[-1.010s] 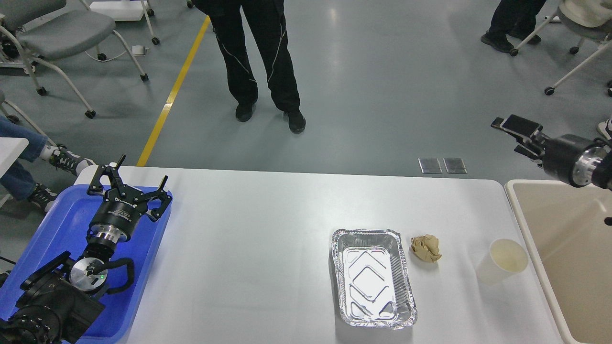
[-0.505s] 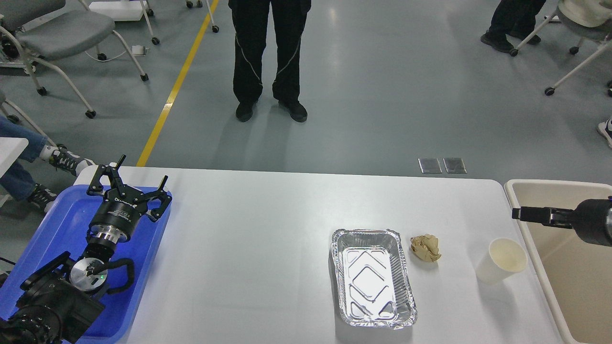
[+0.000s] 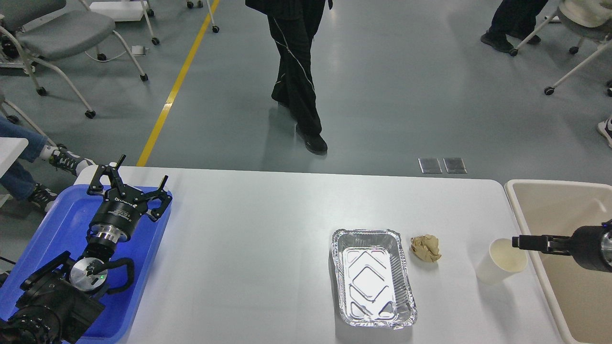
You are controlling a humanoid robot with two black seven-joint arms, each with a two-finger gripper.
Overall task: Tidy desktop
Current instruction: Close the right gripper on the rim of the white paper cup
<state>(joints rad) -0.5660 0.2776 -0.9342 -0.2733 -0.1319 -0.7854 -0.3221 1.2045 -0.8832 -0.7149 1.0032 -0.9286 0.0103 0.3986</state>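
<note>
The white desktop (image 3: 248, 248) bears an empty foil tray (image 3: 373, 279), a crumpled brown paper ball (image 3: 425, 247) just right of it, and a white paper cup (image 3: 501, 260) near the right edge. My left gripper (image 3: 135, 180) is open and empty above the blue tray (image 3: 52, 224) at the left end. My right gripper (image 3: 519, 241) comes in from the right, points left and is seen edge-on. Its tip is at the right rim of the cup. I cannot tell whether it touches the cup.
A beige bin (image 3: 564, 210) stands against the desktop's right end, under my right arm. A person (image 3: 296, 71) walks on the floor beyond the far edge. Chairs stand at the far left and far right.
My right gripper came down from high at the far right to the cup's rim. The person behind the table started walking to the right. The left arm has not moved.
</note>
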